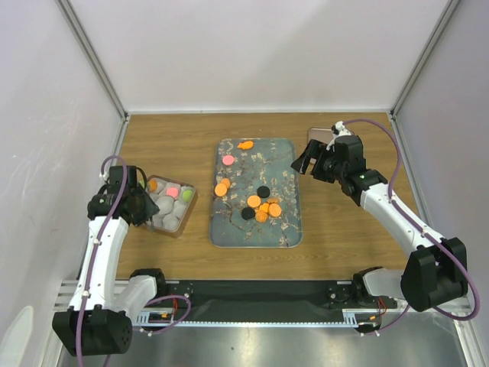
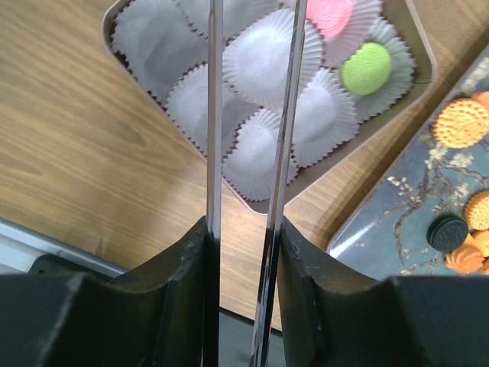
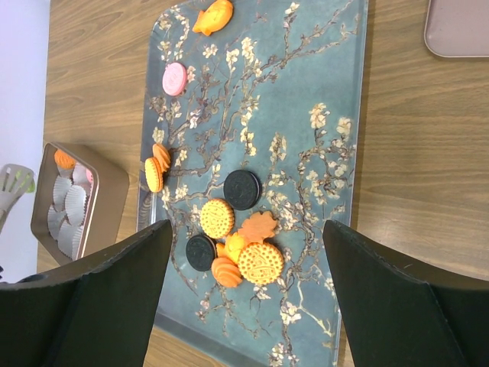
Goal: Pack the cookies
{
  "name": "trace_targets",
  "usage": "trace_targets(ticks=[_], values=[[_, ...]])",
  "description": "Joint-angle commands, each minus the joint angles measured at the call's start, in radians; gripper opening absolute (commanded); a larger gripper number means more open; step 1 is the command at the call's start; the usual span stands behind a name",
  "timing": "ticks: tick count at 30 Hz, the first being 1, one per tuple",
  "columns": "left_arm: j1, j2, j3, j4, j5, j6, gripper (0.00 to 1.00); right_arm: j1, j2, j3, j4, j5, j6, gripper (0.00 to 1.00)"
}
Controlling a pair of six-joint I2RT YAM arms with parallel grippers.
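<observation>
Cookies lie on the floral tray: an orange cluster, two black ones, a pink one and an irregular orange piece. The metal box of white paper cups holds a pink cookie, a green one and an orange one. My left gripper is shut on thin metal tongs, whose blades reach over the box with a narrow gap; one slotted tip shows in the right wrist view. My right gripper hangs open by the tray's right edge, holding nothing.
A flat pinkish lid lies on the wooden table behind the right gripper. White enclosure walls stand at the back and both sides. The box sits just left of the tray.
</observation>
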Motion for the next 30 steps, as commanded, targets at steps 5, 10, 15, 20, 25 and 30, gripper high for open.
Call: trace_targets(ticks=[5, 10, 15, 20, 25, 30], values=[[0.062, -0.014, -0.059, 0.018, 0.033, -0.044, 0.38, -0.004, -0.006, 0.017, 0.033, -0.01, 0.007, 0.87], [0.071, -0.007, -0.073, 0.036, 0.049, -0.049, 0.38, -0.005, -0.006, 0.017, 0.033, -0.007, 0.007, 0.87], [0.073, -0.011, -0.099, 0.052, 0.055, -0.06, 0.37, -0.004, -0.008, 0.019, 0.031, -0.005, 0.005, 0.87], [0.073, -0.03, -0.116, 0.058, 0.075, -0.058, 0.36, -0.004, -0.01, 0.019, 0.03, -0.005, 0.004, 0.87], [0.073, -0.044, -0.116, 0.049, 0.081, -0.057, 0.36, -0.002, -0.01, 0.017, 0.03, -0.004, 0.004, 0.87], [0.073, -0.051, -0.111, 0.046, 0.085, -0.057, 0.36, -0.005, -0.013, 0.017, 0.028, -0.004, 0.004, 0.87]])
